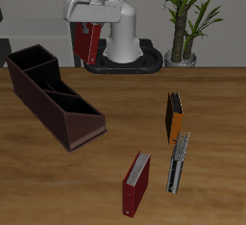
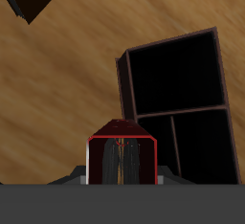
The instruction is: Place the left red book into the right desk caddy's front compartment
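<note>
Gripper (image 1: 87, 29) clamped on left red book (image 1: 86, 42), held aloft.

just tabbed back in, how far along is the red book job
Done: the left red book is off the table, gripped in the claw and hanging high behind the desk caddy. In hand: carrying it across; the wrist view shows the caddy's open sections below. Left: lowering it into the front compartment and letting go.

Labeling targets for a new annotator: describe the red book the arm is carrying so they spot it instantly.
Start at the long dark desk caddy on the wooden table, then look up behind its far end. The plain dark-red book hangs upright there, clamped in the gripper. It is the only book off the table; the other red book lies near the front edge.
</note>
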Tool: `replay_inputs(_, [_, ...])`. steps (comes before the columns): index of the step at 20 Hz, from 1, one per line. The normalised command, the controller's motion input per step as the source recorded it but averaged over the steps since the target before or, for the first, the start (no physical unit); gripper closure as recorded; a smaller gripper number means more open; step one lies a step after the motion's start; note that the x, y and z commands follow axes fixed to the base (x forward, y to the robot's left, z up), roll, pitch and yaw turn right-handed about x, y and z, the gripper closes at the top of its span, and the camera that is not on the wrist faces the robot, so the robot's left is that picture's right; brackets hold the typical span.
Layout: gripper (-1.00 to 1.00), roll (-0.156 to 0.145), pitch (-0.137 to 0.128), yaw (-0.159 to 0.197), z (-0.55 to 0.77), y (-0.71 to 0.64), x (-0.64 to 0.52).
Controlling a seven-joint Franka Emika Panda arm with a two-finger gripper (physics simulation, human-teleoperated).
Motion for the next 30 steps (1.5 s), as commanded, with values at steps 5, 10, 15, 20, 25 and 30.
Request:
replay_inputs(5, [1.0, -0.008, -0.02, 0.045, 0.03, -0.12, 0.0])
replay_inputs(10, [1.0, -0.038, -0.017, -0.013, 0.12, -0.18, -0.05])
replay_inputs(15, [1.0, -0.021, -0.015, 0.027, 0.04, -0.15, -0.02])
replay_inputs(20, [1.0, -0.035, -0.039, -0.005, 0.12, -0.14, -0.03])
replay_inputs(25, [1.0, -0.001, -0.015, 0.057, -0.02, -0.05, 0.07])
replay_inputs(30, [1.0, 0.005, -0.009, 0.045, -0.1, 0.02, 0.07])
